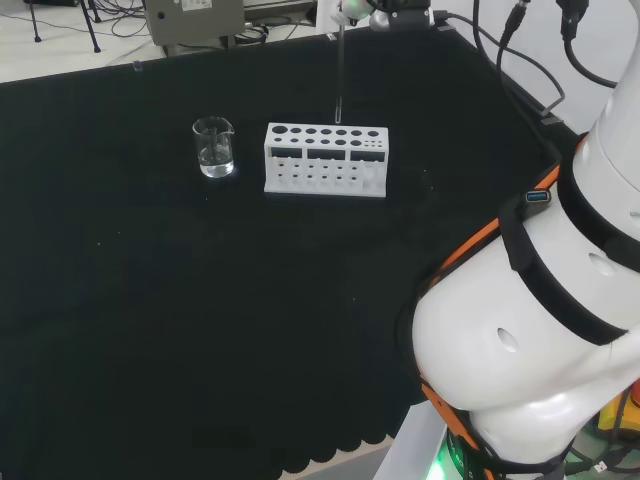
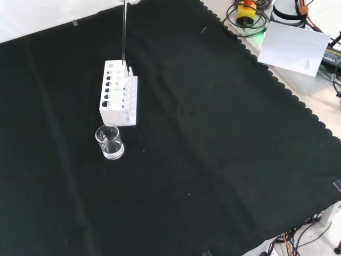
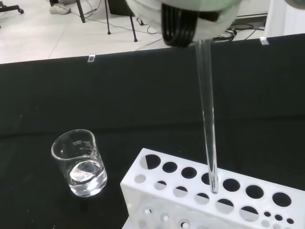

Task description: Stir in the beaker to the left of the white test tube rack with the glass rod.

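A clear glass rod (image 1: pixel 340 70) hangs upright from the hand (image 1: pixel 352 8), which is shut on its upper end at the far edge of the cloth. The rod's lower tip (image 3: pixel 214 186) stands just above the top of the white test tube rack (image 1: pixel 325 160), over its row of large holes. A small glass beaker (image 1: pixel 214 148) with a little clear liquid stands apart from the rack, to its left in the head view. In the front view the beaker (image 2: pixel 110 142) is nearer than the rack (image 2: pixel 118 93), and the rod (image 2: pixel 124 32) rises from the rack's far end. The wrist view shows the hand (image 3: pixel 190 19), beaker (image 3: pixel 80 164) and rack (image 3: pixel 190 200).
The arm's white links (image 1: pixel 540 300) stand at the right of the head view. A white sheet of paper (image 2: pixel 295 45) and cables lie beyond the cloth's scalloped edge (image 2: pixel 277 80) in the front view. Bare black cloth (image 2: pixel 213 160) spreads around the rack and beaker.
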Controlling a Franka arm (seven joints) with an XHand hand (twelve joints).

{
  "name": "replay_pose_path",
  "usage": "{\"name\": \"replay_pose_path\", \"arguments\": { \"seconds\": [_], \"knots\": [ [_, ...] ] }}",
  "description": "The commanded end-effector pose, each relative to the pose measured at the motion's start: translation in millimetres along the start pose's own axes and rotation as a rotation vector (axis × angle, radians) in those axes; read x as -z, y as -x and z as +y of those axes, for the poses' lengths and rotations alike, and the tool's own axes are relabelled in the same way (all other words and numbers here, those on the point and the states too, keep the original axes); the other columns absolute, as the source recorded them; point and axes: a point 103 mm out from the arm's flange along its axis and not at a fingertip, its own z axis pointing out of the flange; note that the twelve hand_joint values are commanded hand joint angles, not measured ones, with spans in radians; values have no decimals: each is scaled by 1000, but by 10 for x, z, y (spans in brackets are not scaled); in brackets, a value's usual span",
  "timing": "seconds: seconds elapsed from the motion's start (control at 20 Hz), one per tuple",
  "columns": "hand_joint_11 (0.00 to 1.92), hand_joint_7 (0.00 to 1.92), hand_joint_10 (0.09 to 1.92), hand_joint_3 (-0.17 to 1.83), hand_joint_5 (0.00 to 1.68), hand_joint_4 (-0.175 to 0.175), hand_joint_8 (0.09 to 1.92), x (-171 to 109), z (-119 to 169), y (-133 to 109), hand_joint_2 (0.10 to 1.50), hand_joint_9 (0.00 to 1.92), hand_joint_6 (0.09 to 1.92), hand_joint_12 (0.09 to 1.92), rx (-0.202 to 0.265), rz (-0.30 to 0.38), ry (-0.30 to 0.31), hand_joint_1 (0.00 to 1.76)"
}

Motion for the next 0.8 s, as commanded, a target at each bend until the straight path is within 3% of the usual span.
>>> {"name": "replay_pose_path", "arguments": {
  "seconds": [0.05,0.45,0.8],
  "knots": [
    [1691,1220,439,469,1222,-175,990,-20,15,-55,791,1805,384,587,7,-13,-7,1312],
    [1691,1224,432,471,1226,-175,984,-54,128,-99,788,1809,378,589,23,-2,-5,1313],
    [1691,1226,426,474,1230,-175,980,34,359,-356,786,1814,372,590,80,16,5,1313]
  ]
}}
